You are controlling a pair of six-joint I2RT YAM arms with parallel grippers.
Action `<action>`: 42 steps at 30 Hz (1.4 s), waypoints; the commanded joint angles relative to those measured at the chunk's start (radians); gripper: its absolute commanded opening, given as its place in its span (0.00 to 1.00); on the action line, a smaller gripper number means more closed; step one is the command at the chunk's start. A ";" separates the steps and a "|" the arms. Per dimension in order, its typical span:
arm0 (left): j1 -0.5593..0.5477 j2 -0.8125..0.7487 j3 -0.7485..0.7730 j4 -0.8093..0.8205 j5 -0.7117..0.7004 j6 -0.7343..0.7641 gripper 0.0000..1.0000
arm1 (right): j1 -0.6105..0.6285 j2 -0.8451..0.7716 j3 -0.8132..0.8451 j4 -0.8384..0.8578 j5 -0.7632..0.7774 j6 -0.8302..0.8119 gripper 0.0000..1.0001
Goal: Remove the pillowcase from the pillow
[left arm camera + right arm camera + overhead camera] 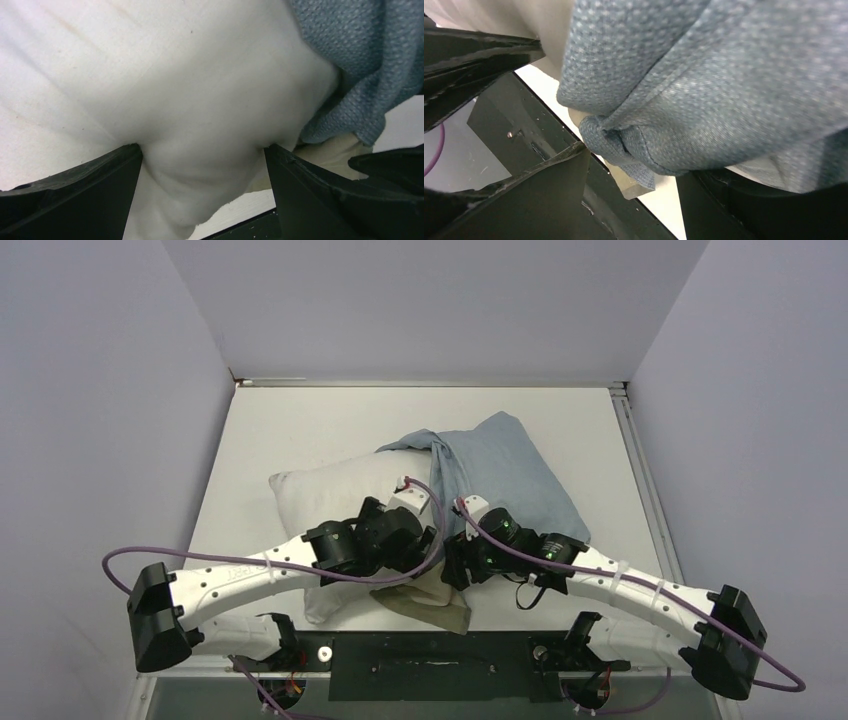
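The top camera hangs above and behind the arms (pixel 250 575) and looks down toward 12 o'clock over the whole table (pixel 300 420). The left wrist camera looks, very near, at the pillow (pixel 175 90), and the right one at the pillowcase (pixel 704 75). Both wrist views share a bit of pillowcase and the table's 6 o'clock edge, also seen from above.

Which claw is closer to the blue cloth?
Right. The right gripper has a bunched edge of the pillowcase between its fingers; the left gripper straddles the white pillow beside it.

Lab booth — plain walls (pixel 430 300), white table (pixel 300 430).
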 commanded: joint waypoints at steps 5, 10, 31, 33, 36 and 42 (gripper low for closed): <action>0.023 0.116 -0.024 0.149 -0.045 -0.054 0.92 | 0.029 0.059 -0.003 0.070 0.086 0.005 0.62; 0.086 0.121 -0.027 0.167 -0.046 -0.054 0.71 | 0.029 0.064 -0.003 0.041 0.113 -0.003 0.52; 0.292 -0.073 0.000 0.086 -0.051 0.061 0.00 | -0.105 -0.003 0.093 -0.098 0.299 -0.094 0.05; 0.317 -0.105 -0.002 0.071 -0.057 0.076 0.00 | -0.176 -0.040 0.108 -0.110 0.317 -0.106 0.05; 0.363 -0.162 -0.005 0.049 -0.065 0.098 0.00 | -0.272 -0.086 0.137 -0.128 0.359 -0.126 0.05; 0.478 -0.290 0.003 0.022 -0.047 0.135 0.00 | -0.472 -0.109 0.212 -0.170 0.381 -0.179 0.05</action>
